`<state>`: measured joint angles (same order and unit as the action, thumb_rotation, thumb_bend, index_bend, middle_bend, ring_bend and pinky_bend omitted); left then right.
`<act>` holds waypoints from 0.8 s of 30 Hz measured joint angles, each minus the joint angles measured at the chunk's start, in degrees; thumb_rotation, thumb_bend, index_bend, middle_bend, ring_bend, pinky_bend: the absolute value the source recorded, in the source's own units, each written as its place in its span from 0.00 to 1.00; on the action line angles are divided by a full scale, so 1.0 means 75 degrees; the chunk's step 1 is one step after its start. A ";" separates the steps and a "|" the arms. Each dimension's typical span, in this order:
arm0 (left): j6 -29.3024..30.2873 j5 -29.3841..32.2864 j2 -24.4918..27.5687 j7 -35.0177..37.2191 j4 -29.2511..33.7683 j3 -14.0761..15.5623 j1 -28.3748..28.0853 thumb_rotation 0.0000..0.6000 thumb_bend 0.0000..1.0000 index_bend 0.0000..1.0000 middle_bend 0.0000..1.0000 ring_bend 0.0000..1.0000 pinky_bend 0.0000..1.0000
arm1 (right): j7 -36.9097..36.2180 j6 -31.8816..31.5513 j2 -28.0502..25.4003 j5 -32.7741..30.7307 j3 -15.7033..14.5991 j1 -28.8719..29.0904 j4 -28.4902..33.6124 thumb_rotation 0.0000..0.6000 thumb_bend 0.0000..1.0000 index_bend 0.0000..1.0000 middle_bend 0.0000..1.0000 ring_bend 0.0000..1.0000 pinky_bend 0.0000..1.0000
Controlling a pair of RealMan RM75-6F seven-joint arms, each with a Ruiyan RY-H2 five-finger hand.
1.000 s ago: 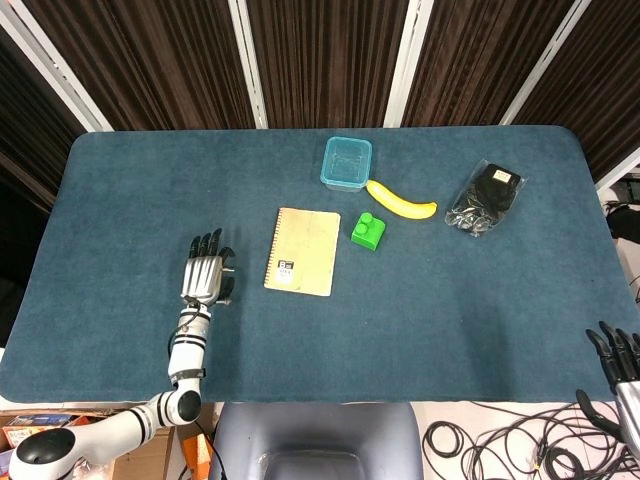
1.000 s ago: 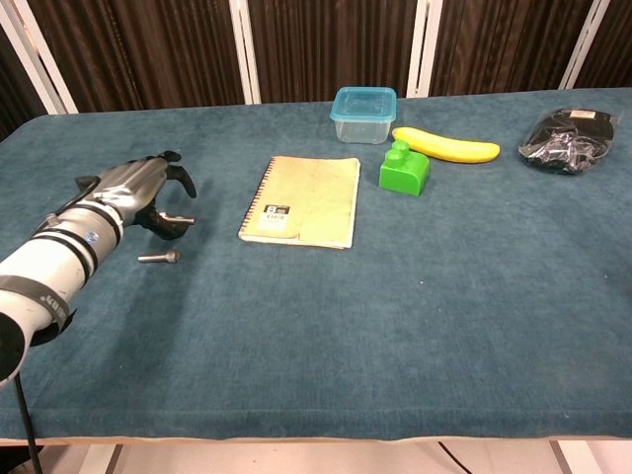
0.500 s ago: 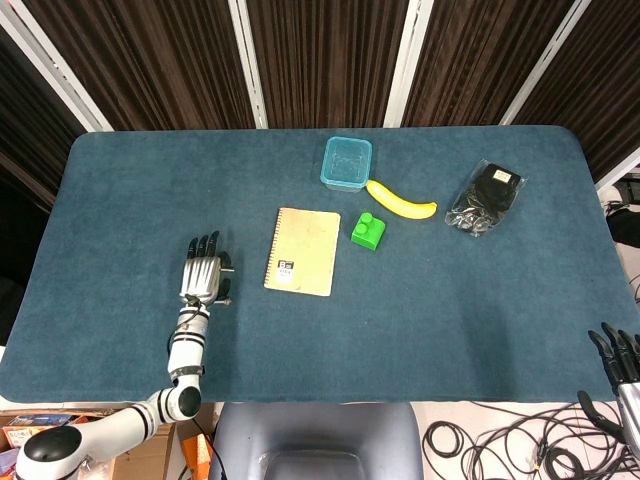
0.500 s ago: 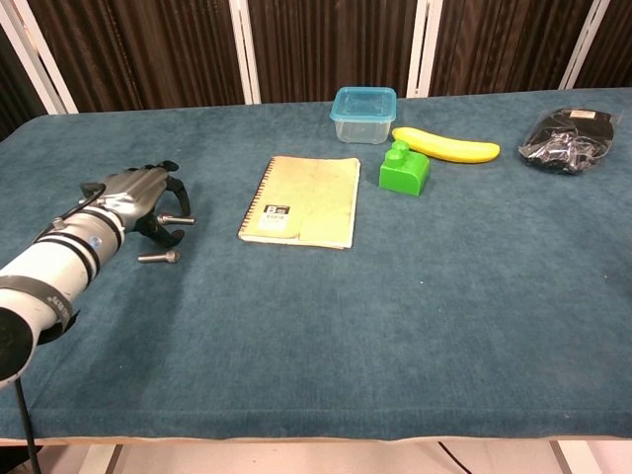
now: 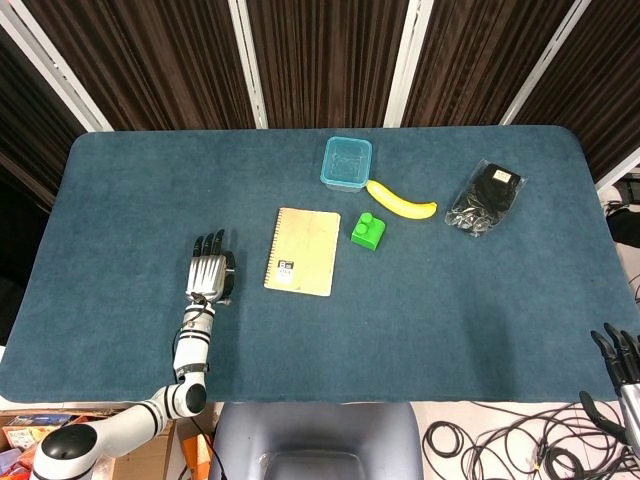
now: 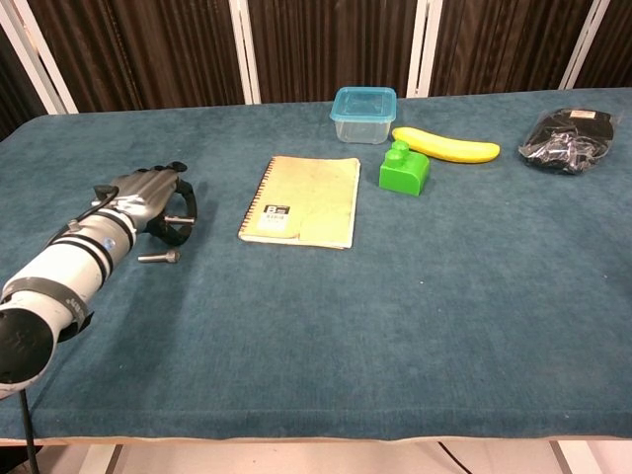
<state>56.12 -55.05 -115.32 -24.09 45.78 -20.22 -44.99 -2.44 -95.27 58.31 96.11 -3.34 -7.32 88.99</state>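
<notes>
My left hand (image 5: 207,276) hides the bolt (image 6: 158,257) overhead; chest view shows it beside curled fingers (image 6: 180,204) with a second bolt between them. Right hand (image 5: 622,358) is cropped, grip unclear.

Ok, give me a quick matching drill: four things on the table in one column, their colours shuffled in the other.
Things:
1. banana
2. toy block
3. lidded container
4. notebook

Colours:
A. bright green
B. pale tan
C. yellow
D. clear with a blue lid

Pairs: 1-C, 2-A, 3-D, 4-B
</notes>
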 measured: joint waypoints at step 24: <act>0.0602 -0.0480 0.0360 0.0517 0.0502 -0.0043 0.0198 1.00 0.35 0.59 0.05 0.00 0.00 | 0.0099 0.0031 0.0032 0.0011 0.0002 0.0010 0.0006 1.00 0.29 0.00 0.00 0.00 0.04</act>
<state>60.63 -58.65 -112.62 -20.21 49.54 -20.54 -43.50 -1.69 -95.04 58.55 96.19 -3.33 -7.24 89.04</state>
